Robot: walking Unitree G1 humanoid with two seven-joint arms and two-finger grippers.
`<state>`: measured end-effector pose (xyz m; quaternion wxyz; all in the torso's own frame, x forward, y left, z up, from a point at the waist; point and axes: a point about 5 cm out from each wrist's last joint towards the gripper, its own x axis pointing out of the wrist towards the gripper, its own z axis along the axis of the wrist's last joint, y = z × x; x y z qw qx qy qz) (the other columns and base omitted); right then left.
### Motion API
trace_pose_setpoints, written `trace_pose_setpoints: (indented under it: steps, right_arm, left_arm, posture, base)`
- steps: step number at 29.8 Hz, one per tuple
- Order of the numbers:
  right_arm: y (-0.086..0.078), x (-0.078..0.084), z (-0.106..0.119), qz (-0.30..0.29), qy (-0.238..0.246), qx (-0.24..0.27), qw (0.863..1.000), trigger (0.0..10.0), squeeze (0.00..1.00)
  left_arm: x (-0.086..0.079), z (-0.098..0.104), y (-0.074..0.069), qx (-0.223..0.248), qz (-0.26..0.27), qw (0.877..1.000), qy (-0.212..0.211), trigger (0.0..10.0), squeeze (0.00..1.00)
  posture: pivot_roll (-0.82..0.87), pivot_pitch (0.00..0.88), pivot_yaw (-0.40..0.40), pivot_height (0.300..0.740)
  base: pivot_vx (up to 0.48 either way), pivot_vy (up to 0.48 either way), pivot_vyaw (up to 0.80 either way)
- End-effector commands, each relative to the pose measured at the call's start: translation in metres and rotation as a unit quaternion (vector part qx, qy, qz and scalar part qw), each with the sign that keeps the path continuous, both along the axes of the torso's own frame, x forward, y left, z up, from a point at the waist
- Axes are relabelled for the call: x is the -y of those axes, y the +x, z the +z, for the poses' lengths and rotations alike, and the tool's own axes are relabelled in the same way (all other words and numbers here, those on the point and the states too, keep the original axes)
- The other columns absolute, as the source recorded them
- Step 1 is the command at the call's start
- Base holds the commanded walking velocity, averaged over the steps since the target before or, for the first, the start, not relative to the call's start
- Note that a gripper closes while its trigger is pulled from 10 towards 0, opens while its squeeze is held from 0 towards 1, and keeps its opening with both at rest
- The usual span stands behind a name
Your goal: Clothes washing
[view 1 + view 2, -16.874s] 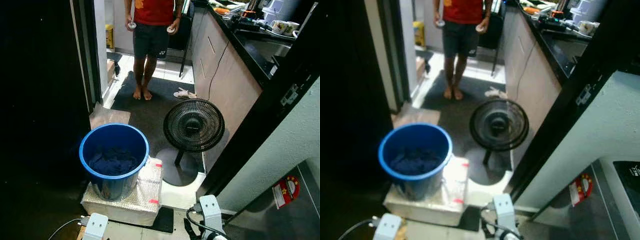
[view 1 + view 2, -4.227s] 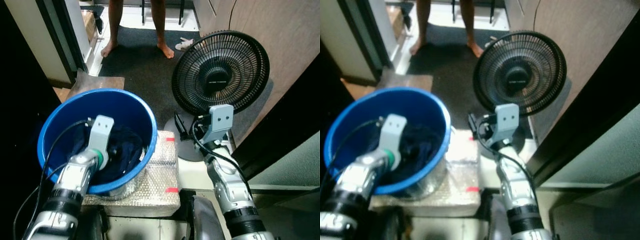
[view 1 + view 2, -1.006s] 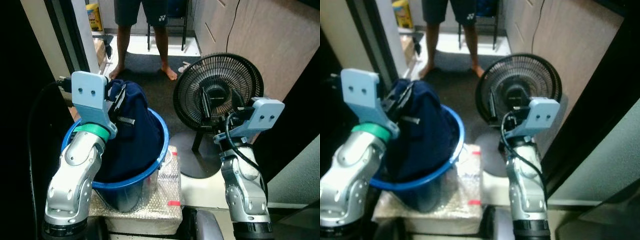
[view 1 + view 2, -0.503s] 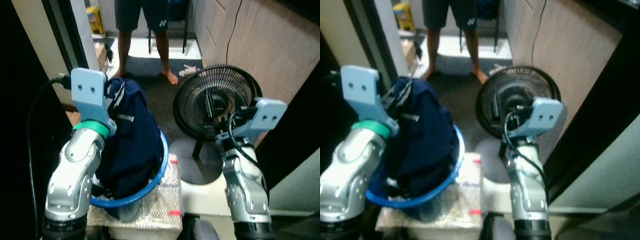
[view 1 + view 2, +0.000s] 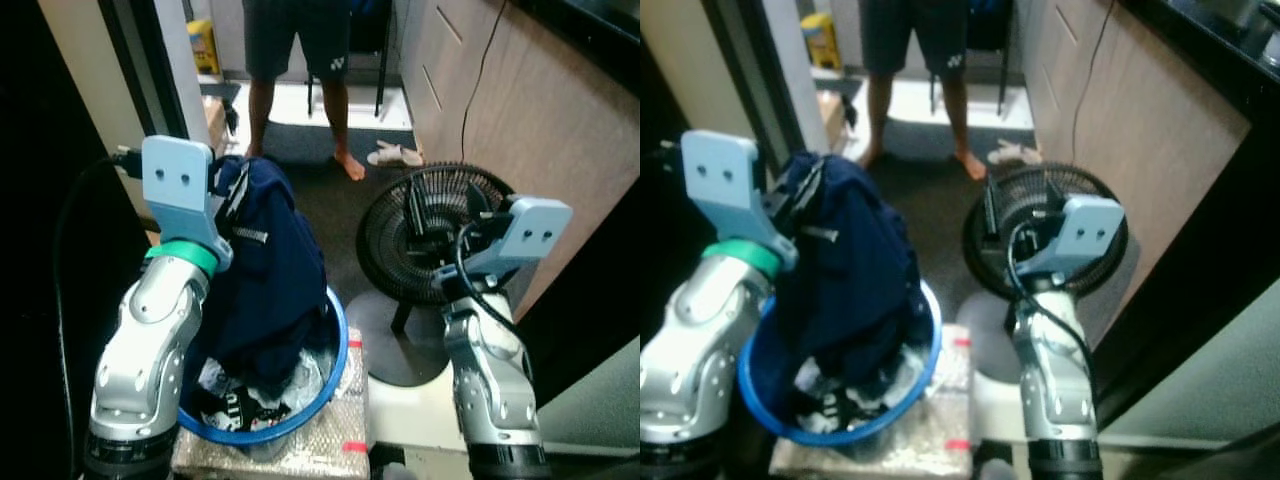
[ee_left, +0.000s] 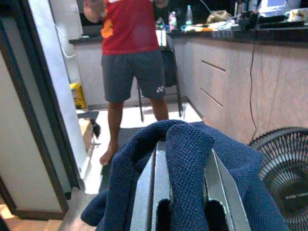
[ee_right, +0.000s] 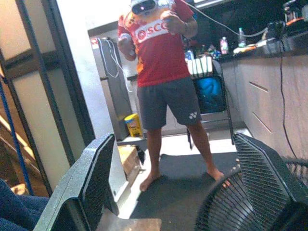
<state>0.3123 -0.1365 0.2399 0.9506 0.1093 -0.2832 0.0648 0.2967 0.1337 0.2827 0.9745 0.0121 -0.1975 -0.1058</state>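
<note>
Navy garment (image 5: 262, 270) hangs lifted above the blue bucket (image 5: 335, 375) (more crumpled clothes inside).

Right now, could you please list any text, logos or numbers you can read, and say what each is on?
"SC", partly hidden red letters on a white panel on the person's red shirt.
A small white logo on the shorts, with no letters readable.
White print on dark cloth in the bucket, too blurred to read.
</note>
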Motion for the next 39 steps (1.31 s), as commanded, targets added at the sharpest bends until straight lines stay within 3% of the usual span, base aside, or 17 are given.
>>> trace_pose_setpoints:
  steps: [1,24,39]
  right_arm:
    - [0.0,-0.002,-0.002,0.004,0.0,-0.005,1.0,10.0,0.0]
    - [0.001,-0.002,-0.005,0.0,-0.006,-0.017,1.0,10.0,0.0]
    - [0.003,-0.003,-0.014,-0.015,-0.012,-0.035,0.999,10.0,0.0]
  left_arm:
    - [0.0,0.005,-0.002,0.02,0.004,1.0,0.002,10.0,0.0]
    - [0.0,-0.002,0.0,0.006,0.009,1.0,0.0,10.0,0.0]
    - [0.001,-0.01,0.002,-0.008,0.006,1.0,0.003,10.0,0.0]
  posture:
    - [0.03,0.004,0.037,0.66]
    - [0.03,0.009,0.03,0.728]
    - [0.03,0.015,0.031,0.728]
  base:
    - [0.0,0.0,0.0]
    - [0.0,0.0,0.0]
    - [0.0,0.0,0.0]
